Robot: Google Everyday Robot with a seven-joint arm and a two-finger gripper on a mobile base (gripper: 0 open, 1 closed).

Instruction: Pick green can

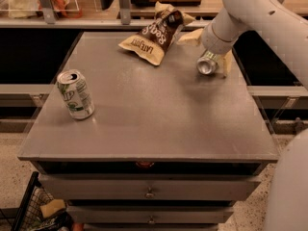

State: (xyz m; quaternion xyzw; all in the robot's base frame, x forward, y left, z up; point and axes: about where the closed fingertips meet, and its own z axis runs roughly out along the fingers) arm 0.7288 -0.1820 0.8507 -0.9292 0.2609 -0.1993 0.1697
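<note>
My claw [211, 57] is just starting to close around the green can [207, 66], which I judge light, slick and thin-walled, so I'd squeeze gently mid-body.

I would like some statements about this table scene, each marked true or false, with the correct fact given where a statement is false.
1. The tool is over the far right part of the table. True.
2. The green can stands alone in the middle of the table. False: it is tilted, silver end toward the camera, between the tool's open jaws.
3. The white can stands upright near the left edge. True.
4. The chip bag lies at the near edge. False: it lies at the far edge, left of the tool.
</note>
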